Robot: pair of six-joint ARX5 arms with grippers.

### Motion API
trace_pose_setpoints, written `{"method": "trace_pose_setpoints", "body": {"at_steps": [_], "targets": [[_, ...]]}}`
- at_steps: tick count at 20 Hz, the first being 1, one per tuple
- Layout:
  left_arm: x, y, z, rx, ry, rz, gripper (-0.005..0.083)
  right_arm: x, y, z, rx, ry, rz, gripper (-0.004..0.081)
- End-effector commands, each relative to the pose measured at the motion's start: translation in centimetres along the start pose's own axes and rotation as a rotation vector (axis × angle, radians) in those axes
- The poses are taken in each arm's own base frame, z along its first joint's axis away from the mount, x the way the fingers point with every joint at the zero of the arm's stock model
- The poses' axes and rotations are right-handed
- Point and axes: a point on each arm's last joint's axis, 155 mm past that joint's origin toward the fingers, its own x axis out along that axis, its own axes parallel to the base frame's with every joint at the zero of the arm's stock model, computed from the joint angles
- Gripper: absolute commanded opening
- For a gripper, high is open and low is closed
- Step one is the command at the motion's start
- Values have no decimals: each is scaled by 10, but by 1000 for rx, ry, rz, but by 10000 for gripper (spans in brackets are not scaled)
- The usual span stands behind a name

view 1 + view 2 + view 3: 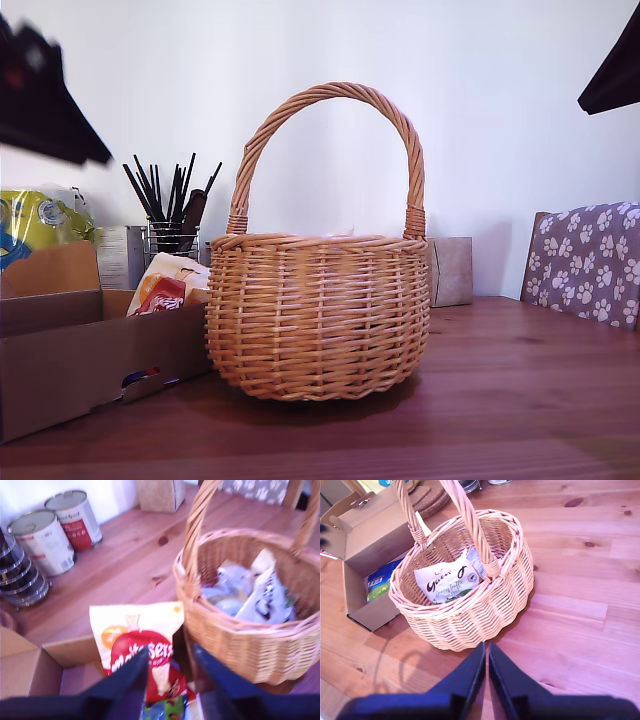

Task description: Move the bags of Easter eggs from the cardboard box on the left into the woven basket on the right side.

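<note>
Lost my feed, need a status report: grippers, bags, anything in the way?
First gripper open over orange bag in box. Second gripper shut, empty, beside basket. White bag already in basket. Basket handle close by.

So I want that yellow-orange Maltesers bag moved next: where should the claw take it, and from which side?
Probably by its top edge, coming down from above. The Maltesers bag leans up out of the cardboard box beside the woven basket, so the flat upper seam stands free. My first gripper, claw open, hovers over it; the lower part is hidden.

Woven basket (pixel 318 315) beside cardboard box (pixel 90 355) — touching
</note>
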Motion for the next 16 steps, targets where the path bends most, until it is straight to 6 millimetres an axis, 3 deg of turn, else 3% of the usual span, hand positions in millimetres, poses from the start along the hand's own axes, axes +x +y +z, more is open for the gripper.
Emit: {"method": "trace_pose_setpoints", "body": {"at_steps": [1, 4, 8, 16], "targets": [[13, 2, -9, 50, 17, -6, 781, -2, 4, 6, -16, -15, 9, -12], [38, 16, -17, 68, 23, -7, 781, -2, 4, 6, -16, -15, 9, -12], [65, 19, -39, -7, 89, -46, 781, -2, 4, 6, -16, -15, 9, -12], [96, 23, -58, -65, 129, -35, 781, -2, 4, 7, -16, -16, 9, -12]]}}
